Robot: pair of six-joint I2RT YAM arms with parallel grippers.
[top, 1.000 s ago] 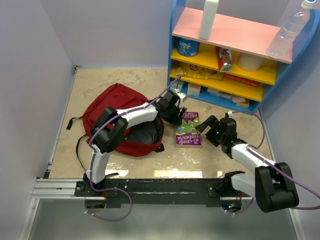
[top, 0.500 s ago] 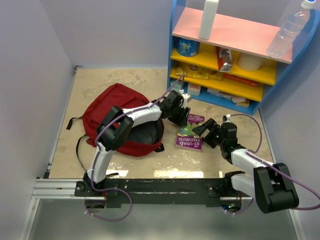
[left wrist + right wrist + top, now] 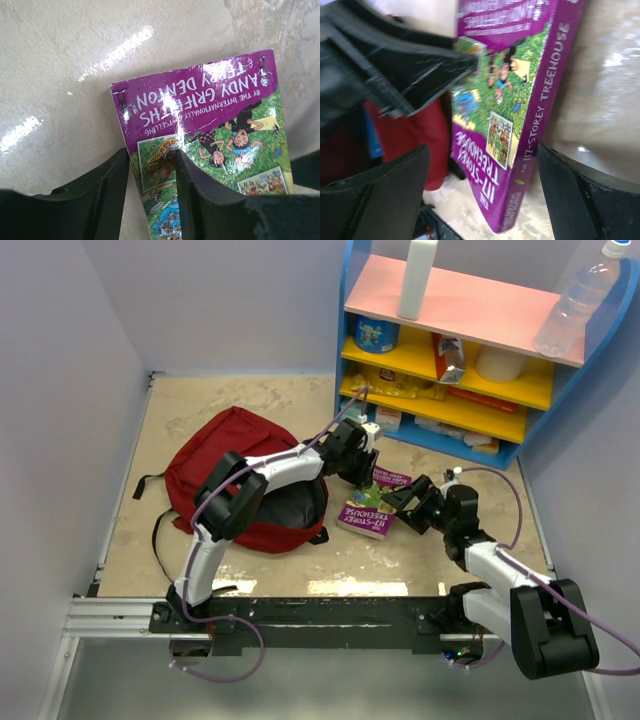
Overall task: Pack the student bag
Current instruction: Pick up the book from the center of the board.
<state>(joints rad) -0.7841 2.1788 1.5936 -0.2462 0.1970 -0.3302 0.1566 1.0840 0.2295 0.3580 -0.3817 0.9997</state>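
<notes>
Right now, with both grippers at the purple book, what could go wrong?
The left gripper takes the book near one corner only, so it may pivot or slip out. The right gripper stands open around the spine, giving no hold if it does. The mouth of the student bag looks slack, so the book could snag on it.

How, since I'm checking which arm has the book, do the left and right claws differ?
Opening: the left claw has fairly narrow jaws; the right claw has wide ones. Place: the left claw straddles the book at its author-name end; the right claw brackets its title end. Contact: a left claw finger seems to press the cover; one right claw finger seems to touch the spine, the other shows a gap. Both flank the same purple book.
</notes>
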